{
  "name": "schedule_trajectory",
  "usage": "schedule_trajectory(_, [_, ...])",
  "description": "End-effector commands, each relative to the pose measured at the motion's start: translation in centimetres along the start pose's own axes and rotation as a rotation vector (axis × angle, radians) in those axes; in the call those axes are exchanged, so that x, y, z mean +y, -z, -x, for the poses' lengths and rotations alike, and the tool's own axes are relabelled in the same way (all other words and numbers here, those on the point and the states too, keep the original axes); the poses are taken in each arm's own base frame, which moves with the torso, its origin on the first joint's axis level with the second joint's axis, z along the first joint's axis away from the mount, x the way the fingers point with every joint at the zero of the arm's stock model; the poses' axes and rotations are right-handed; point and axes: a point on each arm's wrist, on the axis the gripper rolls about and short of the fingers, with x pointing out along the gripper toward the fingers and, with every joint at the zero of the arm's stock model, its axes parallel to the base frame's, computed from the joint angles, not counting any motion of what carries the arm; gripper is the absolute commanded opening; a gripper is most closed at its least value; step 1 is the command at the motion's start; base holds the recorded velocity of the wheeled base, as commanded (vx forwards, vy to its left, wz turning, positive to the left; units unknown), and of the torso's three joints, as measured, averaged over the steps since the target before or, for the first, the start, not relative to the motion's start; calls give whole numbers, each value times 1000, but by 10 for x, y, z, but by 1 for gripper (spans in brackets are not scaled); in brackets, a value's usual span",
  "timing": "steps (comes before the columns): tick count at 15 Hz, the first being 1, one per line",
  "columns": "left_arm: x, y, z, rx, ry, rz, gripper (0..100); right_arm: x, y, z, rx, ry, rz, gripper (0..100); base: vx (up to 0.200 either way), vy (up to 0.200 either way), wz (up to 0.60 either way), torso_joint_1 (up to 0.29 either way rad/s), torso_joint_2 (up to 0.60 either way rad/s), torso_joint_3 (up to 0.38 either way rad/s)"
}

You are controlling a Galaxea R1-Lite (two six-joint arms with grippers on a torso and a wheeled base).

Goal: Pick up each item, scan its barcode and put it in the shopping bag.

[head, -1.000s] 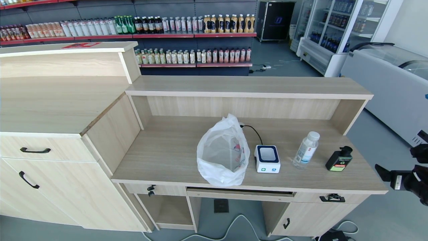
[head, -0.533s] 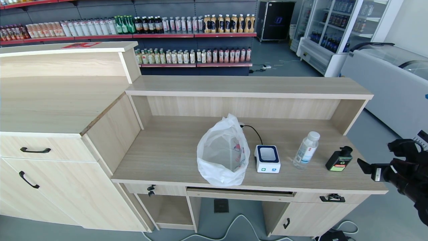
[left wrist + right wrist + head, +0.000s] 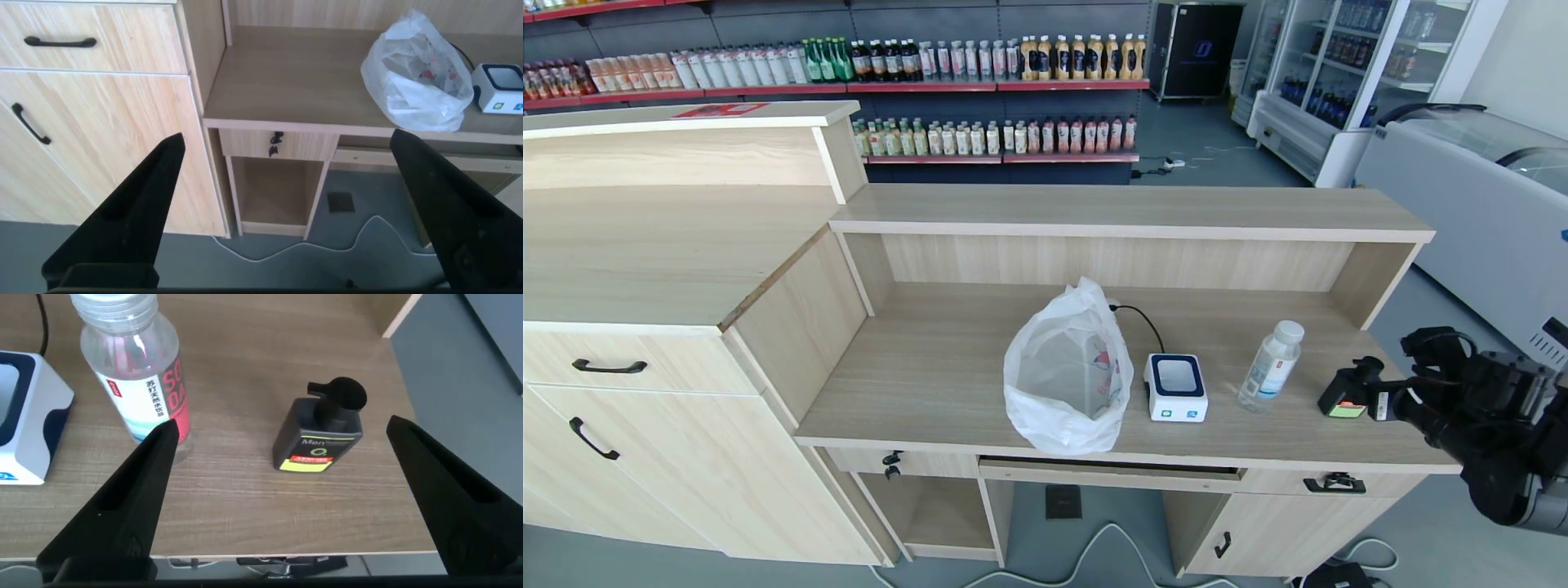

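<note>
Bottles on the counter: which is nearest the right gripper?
The black pump bottle at the counter's right end; the open right gripper is right beside it. The clear bottle stands farther left, next to the scanner.

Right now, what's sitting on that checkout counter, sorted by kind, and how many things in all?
Bottles: 2, the clear water bottle and the black pump bottle
Bags: 1, the shopping bag
Scanners: 1, the barcode scanner
Total: 4
</note>
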Motion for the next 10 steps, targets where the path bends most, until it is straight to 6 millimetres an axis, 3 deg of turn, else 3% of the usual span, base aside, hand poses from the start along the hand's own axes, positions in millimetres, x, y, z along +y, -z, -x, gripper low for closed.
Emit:
schedule_trajectory(1, [0, 0, 0, 0, 0, 0, 100, 13, 9, -13, 7, -34, -2, 100, 0, 0, 0, 0, 0, 0])
schedule_trajectory(10, [0, 0, 0, 0, 0, 0, 100, 51, 13, -50, -41, -114, 2, 100, 0, 0, 0, 0, 0, 0])
